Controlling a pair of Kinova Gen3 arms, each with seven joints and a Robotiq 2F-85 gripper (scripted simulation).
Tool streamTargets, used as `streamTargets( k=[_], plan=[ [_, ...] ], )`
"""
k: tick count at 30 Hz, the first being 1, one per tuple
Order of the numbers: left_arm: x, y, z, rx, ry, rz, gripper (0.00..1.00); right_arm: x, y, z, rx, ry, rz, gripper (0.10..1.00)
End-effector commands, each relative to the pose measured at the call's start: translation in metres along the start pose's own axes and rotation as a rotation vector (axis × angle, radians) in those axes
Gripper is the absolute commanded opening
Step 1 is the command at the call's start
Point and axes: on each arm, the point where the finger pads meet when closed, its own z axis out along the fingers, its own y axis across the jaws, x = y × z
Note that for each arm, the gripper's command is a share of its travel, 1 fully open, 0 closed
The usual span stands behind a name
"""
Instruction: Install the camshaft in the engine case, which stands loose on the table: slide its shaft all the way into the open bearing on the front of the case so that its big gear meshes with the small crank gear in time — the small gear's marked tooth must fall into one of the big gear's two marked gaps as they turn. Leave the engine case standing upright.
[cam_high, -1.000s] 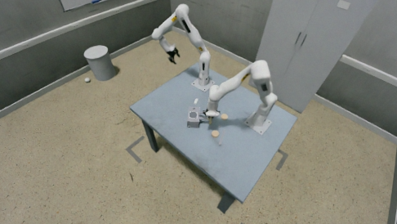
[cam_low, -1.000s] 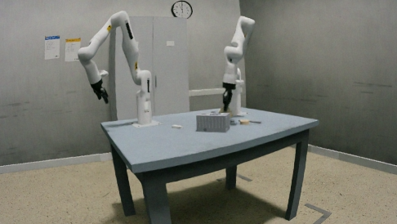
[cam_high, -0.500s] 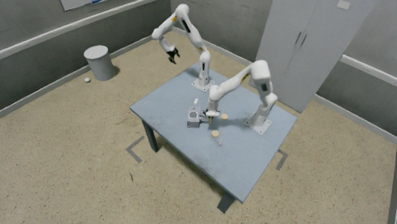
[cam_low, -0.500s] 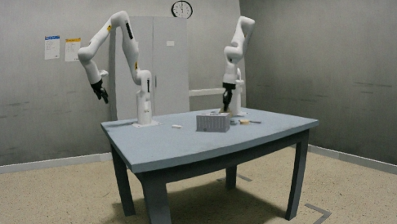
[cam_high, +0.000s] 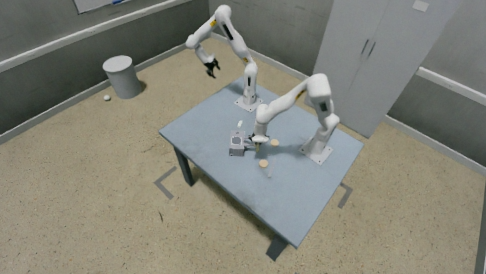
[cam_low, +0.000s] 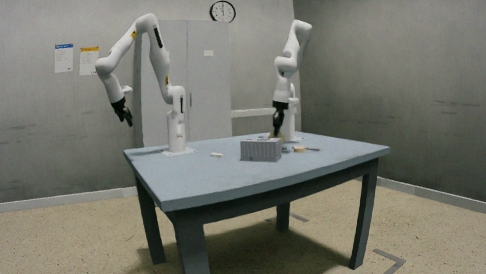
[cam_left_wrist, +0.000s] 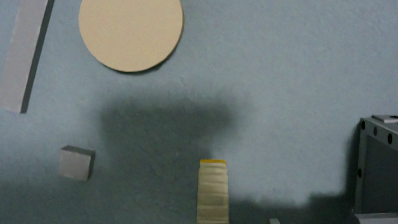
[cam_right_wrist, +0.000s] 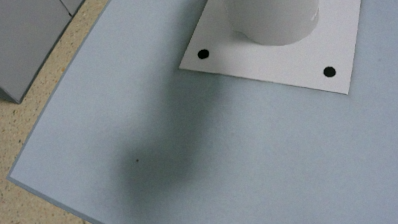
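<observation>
The grey engine case (cam_high: 237, 146) (cam_low: 260, 150) (cam_left_wrist: 381, 172) stands on the table; its small gear and bearing are too small or hidden to make out. My left gripper (cam_high: 257, 144) (cam_low: 277, 133) points down close beside the case and is shut on the camshaft. The camshaft's tan big gear (cam_left_wrist: 213, 196) shows edge-on at the bottom of the left wrist view, apart from the case; its shaft and the tooth marks are hidden. My right gripper (cam_high: 213, 71) (cam_low: 126, 121) is open and empty, high beyond the table's edge.
Round tan discs (cam_high: 274, 143) (cam_high: 263, 163) (cam_left_wrist: 131, 32) lie near the left gripper. A grey bar (cam_left_wrist: 22, 60) and a small grey block (cam_left_wrist: 75, 164) lie beside them. A small white piece (cam_high: 240, 124) (cam_low: 216, 155) lies near the case.
</observation>
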Motion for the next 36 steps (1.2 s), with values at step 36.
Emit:
streamTargets(
  k=[36],
  plan=[
    [0.000,0.020,-0.001,-0.002,0.001,0.000,0.170,0.000,0.000,-0.001,0.000,-0.002,0.000,1.000]
  ],
)
